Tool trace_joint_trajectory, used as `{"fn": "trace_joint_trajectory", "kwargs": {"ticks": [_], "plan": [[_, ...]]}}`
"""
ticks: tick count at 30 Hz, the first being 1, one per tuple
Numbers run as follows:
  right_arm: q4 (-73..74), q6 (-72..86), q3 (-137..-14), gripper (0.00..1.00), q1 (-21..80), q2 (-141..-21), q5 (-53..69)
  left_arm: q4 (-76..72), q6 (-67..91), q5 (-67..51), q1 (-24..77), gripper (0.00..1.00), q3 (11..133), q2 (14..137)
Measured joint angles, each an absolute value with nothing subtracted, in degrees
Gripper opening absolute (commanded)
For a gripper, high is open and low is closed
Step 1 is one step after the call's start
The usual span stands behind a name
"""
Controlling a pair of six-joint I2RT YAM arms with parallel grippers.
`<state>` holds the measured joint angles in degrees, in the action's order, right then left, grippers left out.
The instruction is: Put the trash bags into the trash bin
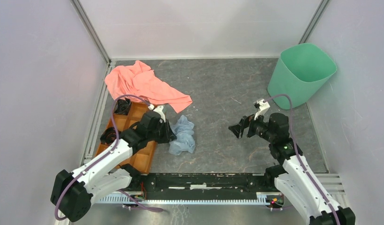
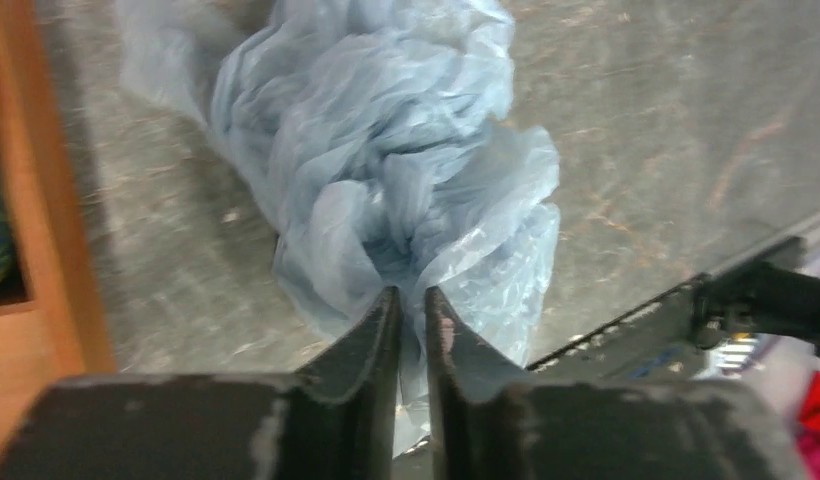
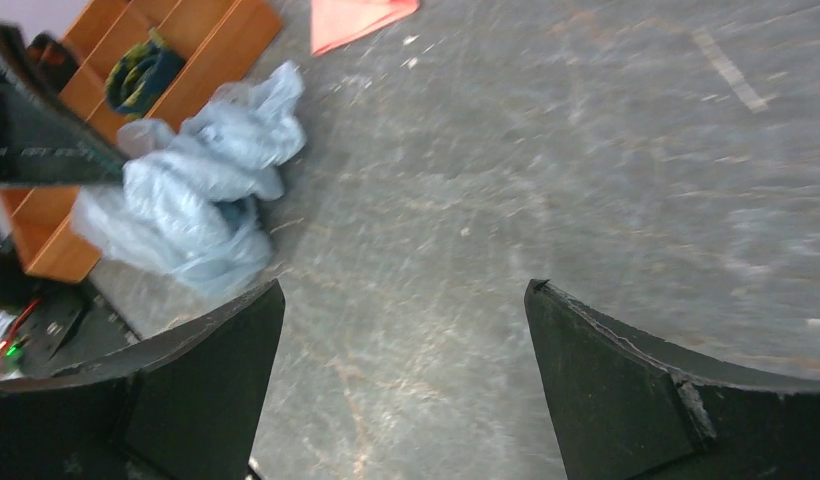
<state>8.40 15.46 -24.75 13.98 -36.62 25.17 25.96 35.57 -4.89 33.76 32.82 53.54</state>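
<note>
The pale blue trash bag (image 1: 183, 135) lies crumpled on the grey table, left of centre. My left gripper (image 1: 170, 132) is at the bag's left edge. In the left wrist view the bag (image 2: 386, 150) fills the middle and my left gripper (image 2: 413, 295) is shut on a fold of it. The mint-green trash bin (image 1: 300, 74) stands upright at the back right, away from both arms. My right gripper (image 1: 238, 129) is open and empty over bare table right of centre, its jaws wide apart (image 3: 406, 290). The bag shows at the left of the right wrist view (image 3: 191, 190).
A salmon-pink cloth (image 1: 143, 84) lies at the back left. An orange compartment tray (image 1: 129, 136) sits along the left edge under my left arm. White walls close in the table on three sides.
</note>
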Motion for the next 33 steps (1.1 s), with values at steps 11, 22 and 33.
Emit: {"fn": "trace_joint_trajectory", "kwargs": {"ticks": [11,22,33], "plan": [[-6.2,26.2,-18.4,0.98,30.4,-41.1,27.6,7.0,42.3,-24.1,33.9,0.02,32.6,54.1],[-25.1,34.1,-9.2,0.98,35.4,-43.9,29.3,3.5,46.8,-20.9,35.4,0.02,34.4,48.2],[-23.1,30.7,-8.6,0.98,39.2,-44.2,25.7,6.4,46.9,-18.3,35.2,0.02,25.0,54.8]]}}
